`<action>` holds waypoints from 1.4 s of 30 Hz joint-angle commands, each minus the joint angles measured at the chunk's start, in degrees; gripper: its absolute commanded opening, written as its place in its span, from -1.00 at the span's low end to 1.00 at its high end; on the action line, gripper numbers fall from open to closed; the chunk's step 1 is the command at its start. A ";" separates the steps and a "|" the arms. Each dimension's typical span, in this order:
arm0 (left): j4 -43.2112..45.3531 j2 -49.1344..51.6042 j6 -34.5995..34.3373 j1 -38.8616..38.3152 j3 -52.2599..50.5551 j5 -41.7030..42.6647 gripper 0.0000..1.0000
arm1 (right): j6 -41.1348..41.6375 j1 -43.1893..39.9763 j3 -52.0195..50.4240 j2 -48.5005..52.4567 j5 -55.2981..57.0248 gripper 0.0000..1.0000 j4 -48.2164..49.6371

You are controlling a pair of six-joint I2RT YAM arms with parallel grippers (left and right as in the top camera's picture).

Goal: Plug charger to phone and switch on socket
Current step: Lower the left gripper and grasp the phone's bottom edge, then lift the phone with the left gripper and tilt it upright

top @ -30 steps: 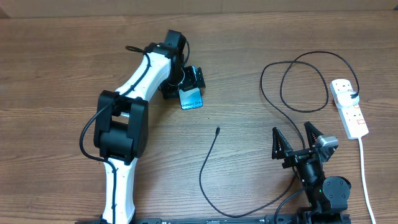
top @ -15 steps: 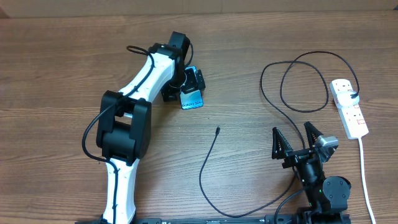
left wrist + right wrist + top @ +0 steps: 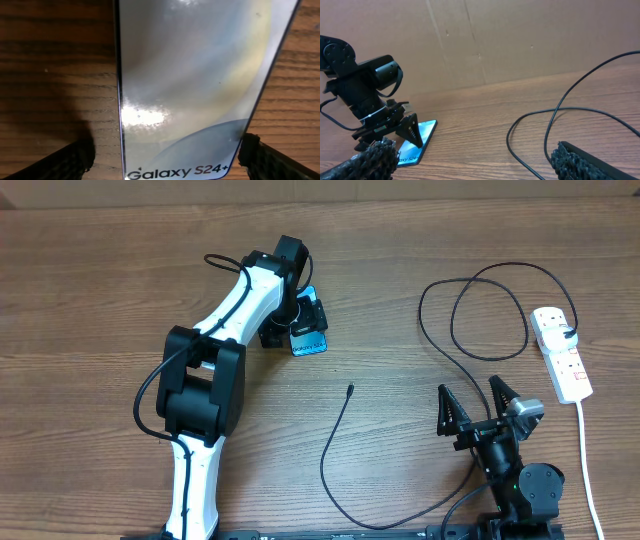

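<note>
Both wide open: left pincer (image 3: 167,159) straddles the phone (image 3: 195,75) (lying flat), right pincer (image 3: 478,404) apart.

In the left wrist view you read "Galaxy S24+" in black letters at the bottom of the light screen of the phone (image 3: 195,75). In the overhead and right wrist views, a dark line of print shows on that screen, small but partly readable.

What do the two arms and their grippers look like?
The left arm is white with bulky black joints and a thin black cable along it. The right arm looks black. The left gripper and right gripper are black with rough-textured fingers.
</note>
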 commanded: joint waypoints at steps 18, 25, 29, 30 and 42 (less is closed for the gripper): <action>0.81 4.17 -0.31 -3.04 -3.91 -5.16 0.92 | -0.04 -0.04 -0.57 -0.42 -0.09 1.00 0.28; -0.24 4.20 -0.31 -4.70 -3.91 -7.04 0.99 | -0.04 -0.04 -0.57 -0.42 -0.09 1.00 0.28; -0.35 4.20 -0.33 -5.05 -3.91 -7.02 0.97 | -0.04 -0.04 -0.57 -0.42 -0.09 1.00 0.28; -0.63 4.20 -0.33 -5.14 -3.91 -7.02 0.94 | -0.04 -0.04 -0.57 -0.42 -0.09 1.00 0.28; -6.95 4.20 1.36 -5.18 -3.91 -9.97 0.80 | -0.04 -0.04 -0.57 -0.42 -0.09 1.00 0.28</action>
